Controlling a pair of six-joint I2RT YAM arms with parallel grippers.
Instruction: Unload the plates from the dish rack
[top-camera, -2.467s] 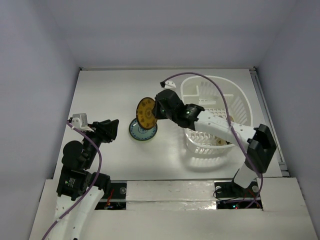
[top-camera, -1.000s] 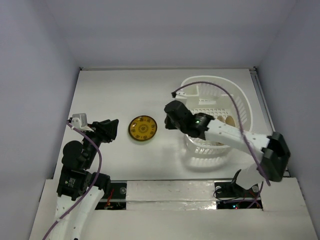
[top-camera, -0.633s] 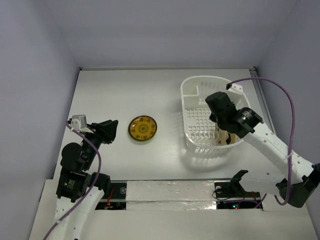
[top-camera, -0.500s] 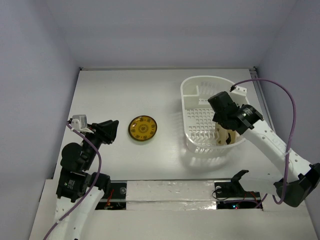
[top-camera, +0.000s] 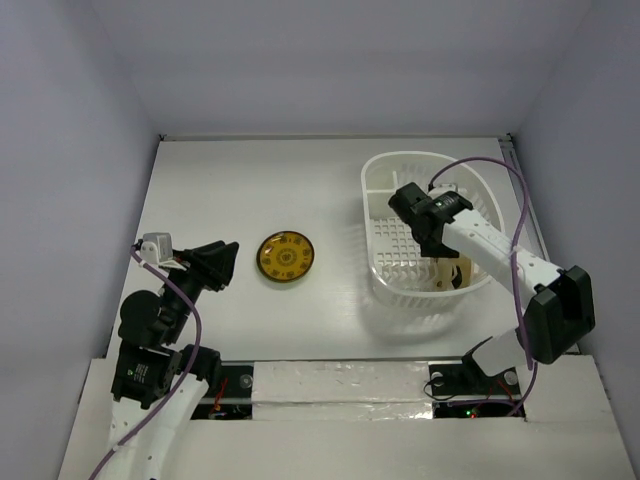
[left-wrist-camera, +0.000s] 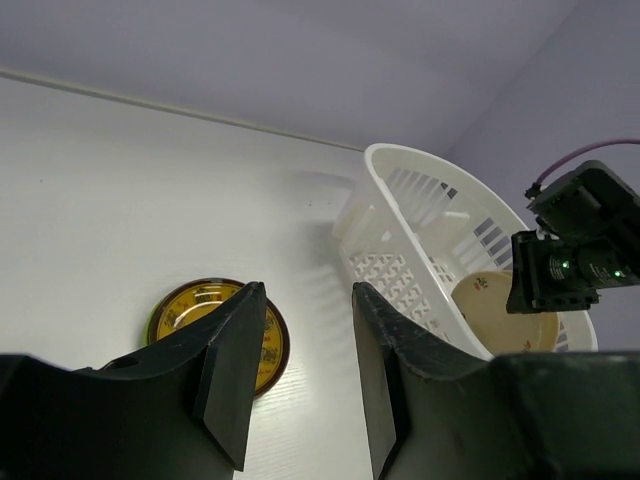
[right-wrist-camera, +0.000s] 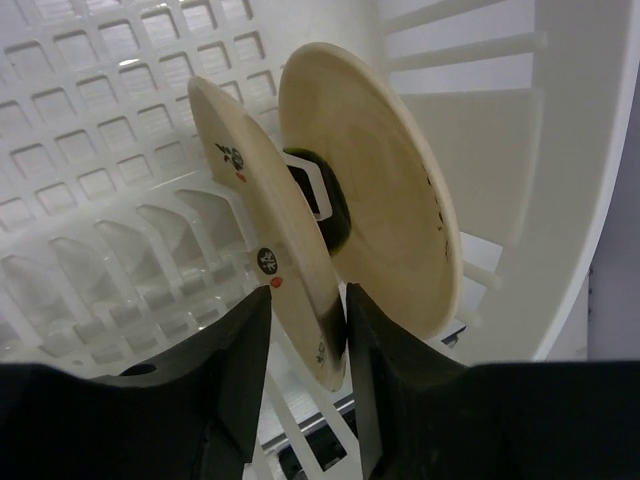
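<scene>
The white dish rack (top-camera: 385, 170) stands at the right of the table. Two cream plates stand on edge in it: the nearer plate (right-wrist-camera: 250, 180) and the farther plate (right-wrist-camera: 395, 190), with a dark patch between them. My right gripper (right-wrist-camera: 308, 345) reaches down into the rack (right-wrist-camera: 590, 150) with its jaws either side of the nearer plate's lower rim, not yet closed on it. From above, the right gripper (top-camera: 432, 245) is beside a cream plate (top-camera: 456, 272). A golden-tan plate (top-camera: 286, 257) lies flat on the table. My left gripper (top-camera: 222, 258) is open and empty, just left of it.
In the left wrist view the golden plate (left-wrist-camera: 185, 305) lies below my left gripper (left-wrist-camera: 305, 340), and the rack (left-wrist-camera: 400, 190) with a cream plate (left-wrist-camera: 490, 310) is to the right. Grey walls enclose the table on three sides.
My right arm put the golden plate down on the blue-patterned one, swung right over the rack and dropped onto the nearer cream plate. The left arm has barely moved.
</scene>
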